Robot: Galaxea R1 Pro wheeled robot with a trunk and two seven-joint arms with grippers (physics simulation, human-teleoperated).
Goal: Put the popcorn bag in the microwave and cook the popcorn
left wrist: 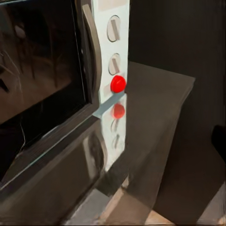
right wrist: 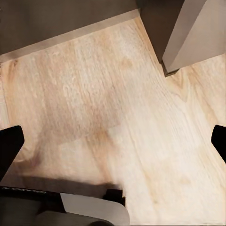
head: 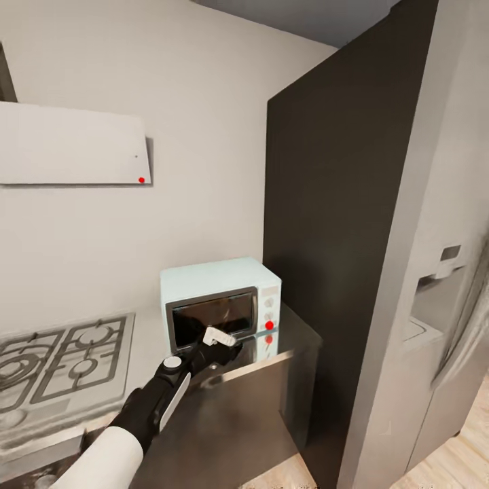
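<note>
White and black, the left gripper (head: 221, 337) is in front of the dark glass door of the microwave (head: 219, 299) on the grey countertop (head: 272, 367), how wide it is open cannot be told, while the right gripper (right wrist: 113, 141) hangs wide open and empty over the wood floor (right wrist: 117, 108).

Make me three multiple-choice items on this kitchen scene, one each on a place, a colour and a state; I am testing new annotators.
1. Where does the microwave stand?
A. on the floor
B. on the countertop, between the gas hob and the tall dark cabinet
C. on the hob

2. What colour is the round button on its panel?
A. red
B. green
C. yellow

3. How is the microwave's door?
A. wide open
B. taken off
C. shut

Key: 1 B, its base rests on the grey slab right of the hob; 2 A, the left wrist view shows it red; 3 C, the dark glass sits flush in its frame, with the left gripper before it.
</note>
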